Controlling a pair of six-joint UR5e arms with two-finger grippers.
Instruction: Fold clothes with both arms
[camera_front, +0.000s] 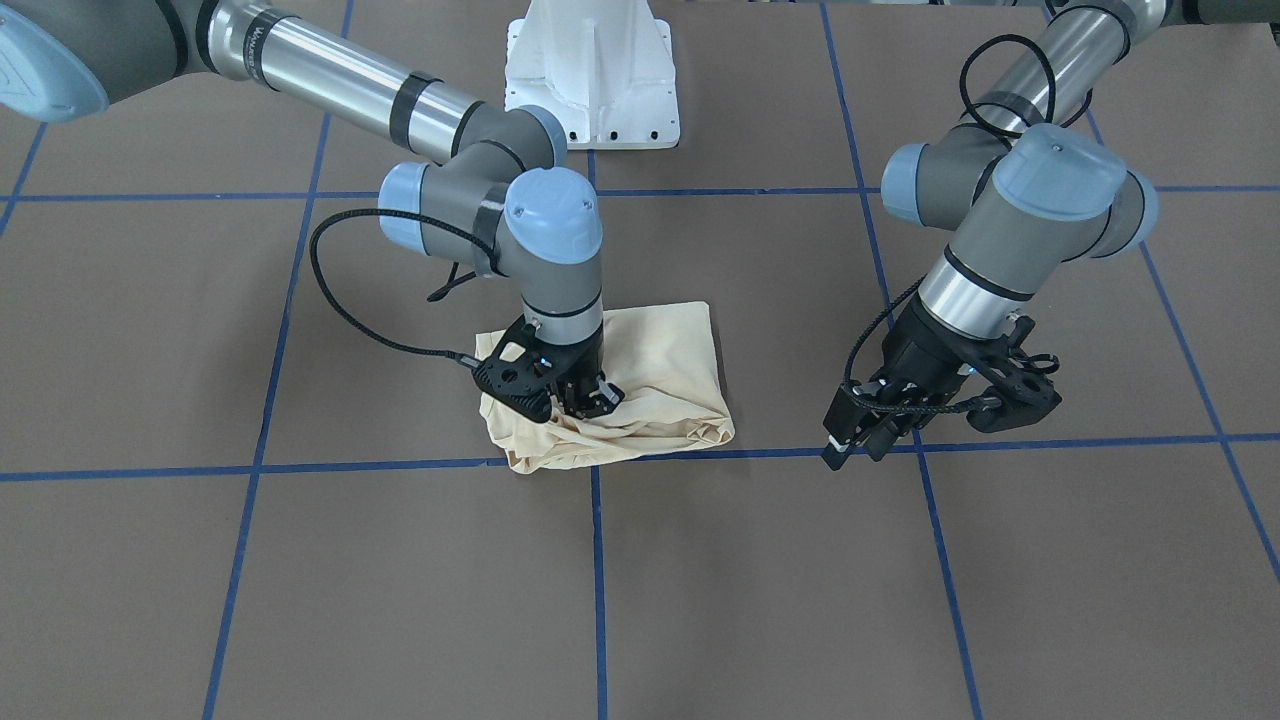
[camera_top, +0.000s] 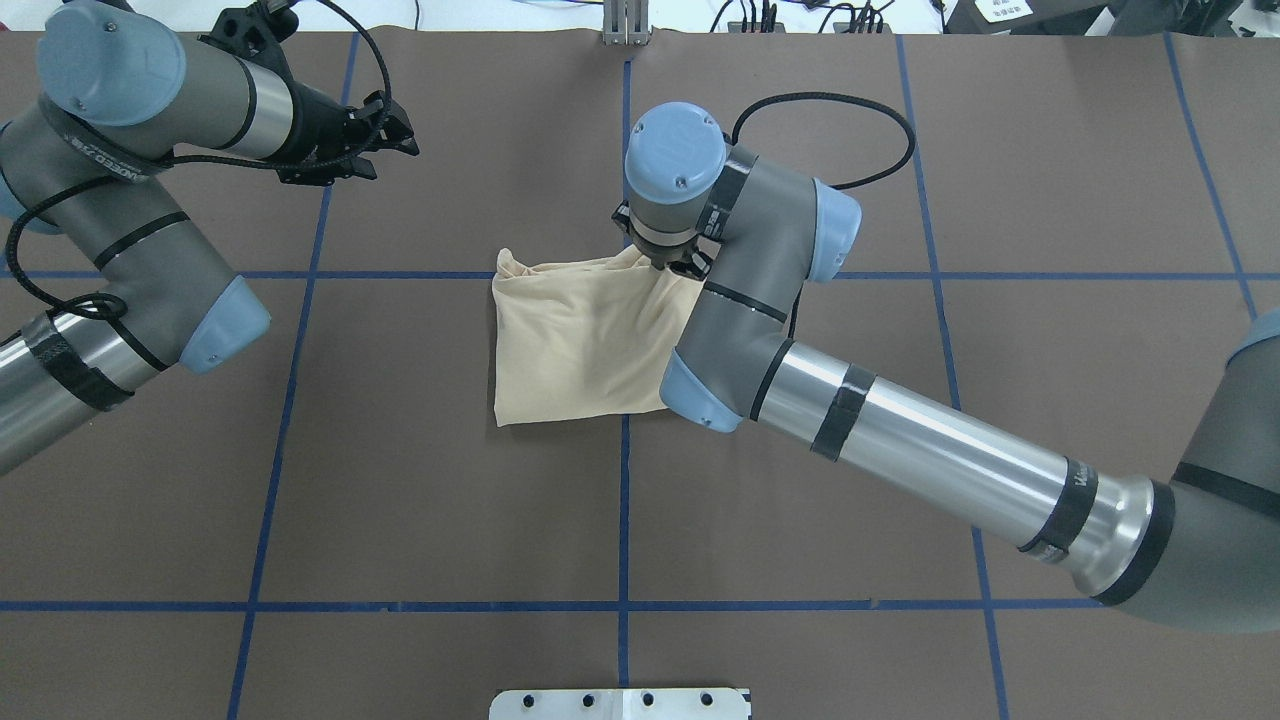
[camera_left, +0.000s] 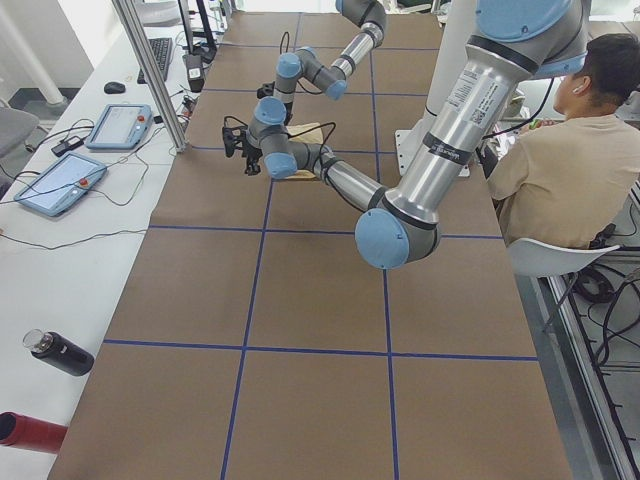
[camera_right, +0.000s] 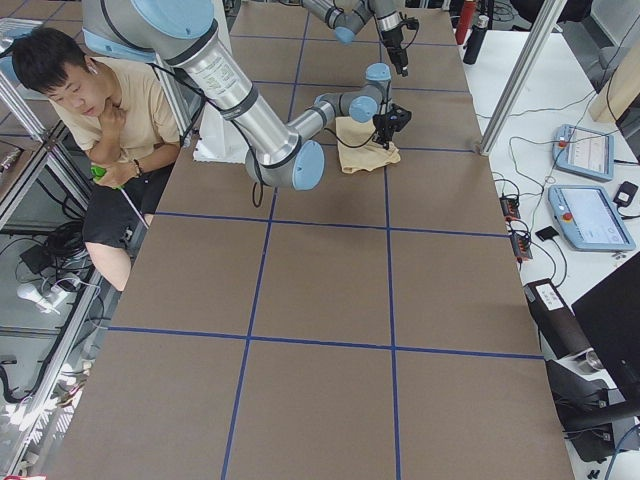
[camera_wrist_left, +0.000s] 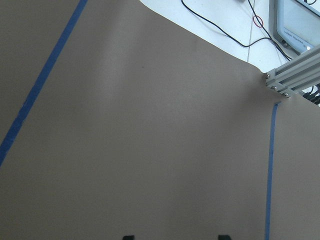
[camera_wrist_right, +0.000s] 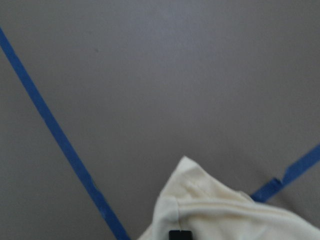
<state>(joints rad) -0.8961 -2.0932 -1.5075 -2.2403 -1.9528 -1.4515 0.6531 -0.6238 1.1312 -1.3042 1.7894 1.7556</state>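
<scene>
White lettering shows on the right arm (camera_top: 900, 440) near its elbow collar and on a grey link of the left arm (camera_top: 130, 250), but it is too small and skewed to read. In view are 2 arms, 1 shirt (camera_top: 575, 340), 1 white pedestal (camera_front: 590, 70) and 1 seated person (camera_left: 565, 170). On the white bench beside the table are 2 tablet-like pendants (camera_left: 120, 125) and 1 black bottle (camera_left: 60, 352). In the overhead view the shirt lies folded into a rough cream rectangle at the middle of the brown table (camera_top: 450, 500), over a crossing of blue tape lines, with plain cloth showing. The right gripper (camera_front: 598, 397) points down at the shirt's 1 o'clock corner, its fingers pressed together on a bunched ridge of cloth drawn up toward it. The left gripper (camera_front: 850, 448) hangs above bare table at 10 o'clock from the shirt, well apart from it. Its fingertips (camera_wrist_left: 128, 236) are spread, with nothing between them.
</scene>
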